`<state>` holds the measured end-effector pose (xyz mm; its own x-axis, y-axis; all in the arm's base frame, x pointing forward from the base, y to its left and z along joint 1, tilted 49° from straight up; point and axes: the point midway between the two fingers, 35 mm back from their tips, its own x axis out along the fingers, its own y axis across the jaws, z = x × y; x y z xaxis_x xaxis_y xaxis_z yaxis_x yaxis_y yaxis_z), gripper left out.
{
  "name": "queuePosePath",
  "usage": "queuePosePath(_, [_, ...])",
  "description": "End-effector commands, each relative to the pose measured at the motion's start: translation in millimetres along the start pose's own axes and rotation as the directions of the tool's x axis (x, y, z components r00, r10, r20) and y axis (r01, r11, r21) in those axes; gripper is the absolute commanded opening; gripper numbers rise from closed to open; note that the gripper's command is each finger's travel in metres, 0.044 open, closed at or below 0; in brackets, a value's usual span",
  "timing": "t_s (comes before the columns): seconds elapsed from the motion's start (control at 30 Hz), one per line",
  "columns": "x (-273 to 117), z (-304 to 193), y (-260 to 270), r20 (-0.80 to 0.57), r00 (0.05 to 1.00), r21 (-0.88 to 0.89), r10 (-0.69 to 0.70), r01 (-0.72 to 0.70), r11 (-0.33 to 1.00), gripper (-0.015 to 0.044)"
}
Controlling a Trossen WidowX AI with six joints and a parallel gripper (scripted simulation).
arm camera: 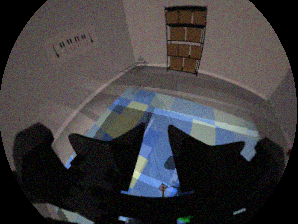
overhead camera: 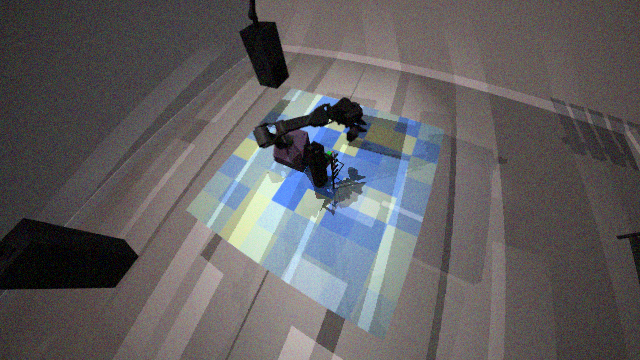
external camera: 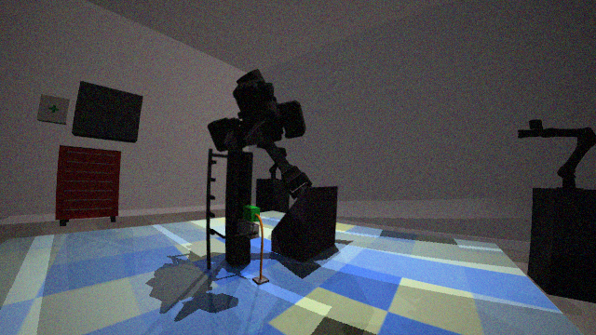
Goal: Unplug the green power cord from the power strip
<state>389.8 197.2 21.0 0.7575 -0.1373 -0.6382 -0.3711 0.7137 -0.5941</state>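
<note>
Top view. The arm [overhead camera: 300, 122] reaches from its purple-tinted base block [overhead camera: 292, 148] across the chequered blue-and-yellow mat [overhead camera: 320, 250], with the gripper [overhead camera: 352, 131] raised well apart from the power strip [overhead camera: 318, 165], a dark upright post. The green plug [overhead camera: 329, 153] shows as a small bright spot on the side of the post. A thin rack [overhead camera: 336, 172] stands just beside it.

Exterior view. The arm folds above the post, and its wrist [external camera: 261, 116] is well above the post's top. The fingers cannot be made out against the dark body. The green plug [external camera: 250, 212] sits seated in the strip [external camera: 238, 205], partway up its face. An orange cord [external camera: 261, 247] drops from the plug to a small foot [external camera: 261, 280] on the mat [external camera: 372, 288]. A red cabinet [external camera: 88, 183] and a dark panel [external camera: 107, 112] stand against the wall.

Wrist view. The two dark fingers frame bare mat between them. They are partly drawn together and grasp nothing. A green glint [arm camera: 184, 219] lies at the lower edge, too small to identify.
</note>
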Motion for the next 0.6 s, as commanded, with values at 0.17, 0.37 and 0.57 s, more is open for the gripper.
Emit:
queuePosePath(0.17, [-20, -122, -15, -0.638, 0.769, -0.515, -0.039, -0.388, 0.764, 0.0160])
queuePosePath(0.37, [-47, -154, -35, -0.794, 0.596, -0.542, -0.122, -0.601, 0.588, 0.0160])
queuePosePath(0.57, [-56, -161, -42, -0.828, 0.540, -0.529, -0.152, -0.661, 0.532, 0.0160])
